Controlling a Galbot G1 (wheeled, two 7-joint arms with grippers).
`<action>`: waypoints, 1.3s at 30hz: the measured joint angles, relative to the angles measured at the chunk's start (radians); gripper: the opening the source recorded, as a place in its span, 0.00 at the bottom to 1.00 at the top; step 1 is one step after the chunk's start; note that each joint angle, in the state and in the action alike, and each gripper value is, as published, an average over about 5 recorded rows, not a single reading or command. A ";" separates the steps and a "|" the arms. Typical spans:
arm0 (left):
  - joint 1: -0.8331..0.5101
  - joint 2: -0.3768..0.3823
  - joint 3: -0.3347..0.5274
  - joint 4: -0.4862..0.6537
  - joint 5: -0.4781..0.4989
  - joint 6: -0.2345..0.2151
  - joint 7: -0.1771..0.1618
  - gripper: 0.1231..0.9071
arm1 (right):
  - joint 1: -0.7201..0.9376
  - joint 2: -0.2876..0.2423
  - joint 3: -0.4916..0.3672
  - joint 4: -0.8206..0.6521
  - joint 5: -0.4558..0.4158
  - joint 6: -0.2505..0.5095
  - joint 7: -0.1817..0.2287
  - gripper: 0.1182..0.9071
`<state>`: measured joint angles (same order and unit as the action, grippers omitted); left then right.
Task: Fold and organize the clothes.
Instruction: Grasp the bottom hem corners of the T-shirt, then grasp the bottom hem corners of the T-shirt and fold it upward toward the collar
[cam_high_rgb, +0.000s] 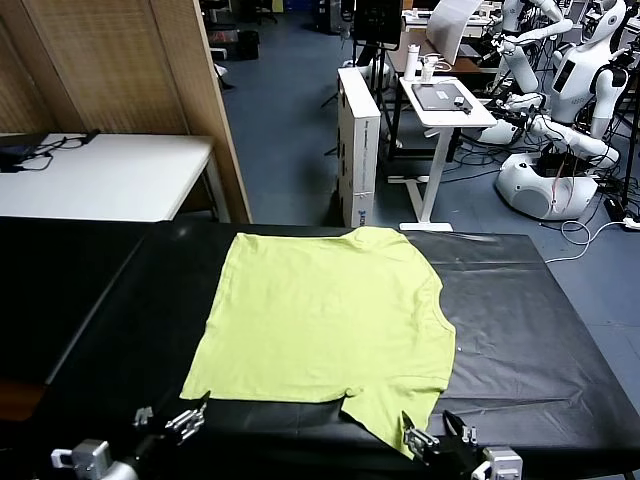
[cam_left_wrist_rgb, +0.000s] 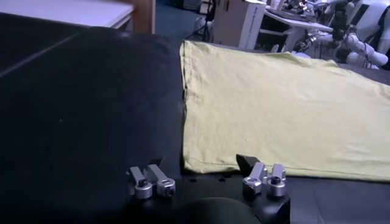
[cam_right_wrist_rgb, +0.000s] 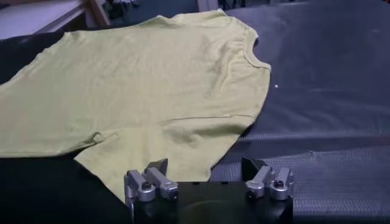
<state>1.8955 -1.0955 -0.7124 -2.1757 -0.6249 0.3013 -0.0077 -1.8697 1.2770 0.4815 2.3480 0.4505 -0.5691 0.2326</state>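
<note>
The clothes are one lime yellow-green T-shirt (cam_high_rgb: 320, 310) lying flat on the black table (cam_high_rgb: 520, 330). Its collar faces right and its hem faces left. My left gripper (cam_high_rgb: 168, 418) hovers at the table's front edge, just before the near hem corner. It is open with nothing between the fingers. In the left wrist view the shirt (cam_left_wrist_rgb: 280, 109) has its hem corner just ahead of the left gripper (cam_left_wrist_rgb: 200, 163). My right gripper (cam_high_rgb: 437, 435) is open at the tip of the near sleeve. In the right wrist view the sleeve of the shirt (cam_right_wrist_rgb: 146, 79) lies between the spread fingers of the right gripper (cam_right_wrist_rgb: 205, 165), ungripped.
A white table (cam_high_rgb: 110, 175) and a wooden partition (cam_high_rgb: 190, 90) stand behind on the left. A white cabinet (cam_high_rgb: 358, 140), a small white desk (cam_high_rgb: 445, 100) and other robots (cam_high_rgb: 570, 90) stand beyond the far edge. Bare black surface lies on both sides of the shirt.
</note>
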 joint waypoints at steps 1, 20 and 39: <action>0.000 0.000 0.000 -0.001 0.001 0.000 0.000 0.82 | -0.001 0.000 0.000 -0.001 0.000 0.000 -0.001 0.71; -0.002 0.001 0.006 -0.003 0.018 0.002 0.004 0.03 | -0.021 -0.003 0.020 0.030 0.006 -0.012 0.005 0.03; 0.182 -0.025 -0.114 -0.105 0.012 -0.043 0.003 0.03 | -0.201 -0.016 0.040 0.170 -0.023 -0.082 0.064 0.03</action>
<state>2.0773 -1.1203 -0.8259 -2.2807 -0.6134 0.2578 -0.0044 -2.0704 1.2609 0.5210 2.5182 0.4272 -0.6506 0.2963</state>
